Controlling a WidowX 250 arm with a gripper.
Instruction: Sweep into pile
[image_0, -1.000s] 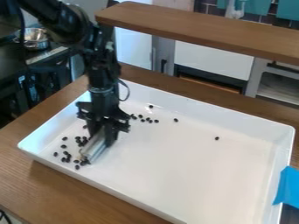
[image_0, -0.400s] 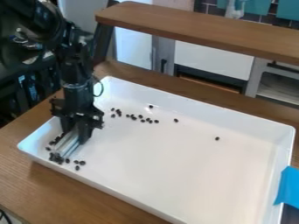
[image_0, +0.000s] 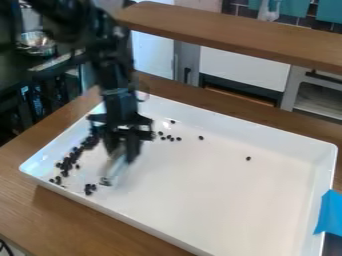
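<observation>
The black gripper hangs over the left part of the white tray, shut on a pale, blurred sweeping tool that slants down toward the tray floor. Dark beans form a band along the tray's left side, to the left of the tool. A small cluster of beans lies just left of the tool's lower end. Several loose beans are to the right of the gripper near the back wall, and a single bean lies farther right.
The tray stands on a brown wooden table. Blue tape is on its right edge. A raised wooden shelf runs across behind it, and a metal bowl stands at the back left.
The gripper and tool first moved left, pushing beans toward the tray's left wall, then came back to the right. The beans on the left now lie in a tighter band.
</observation>
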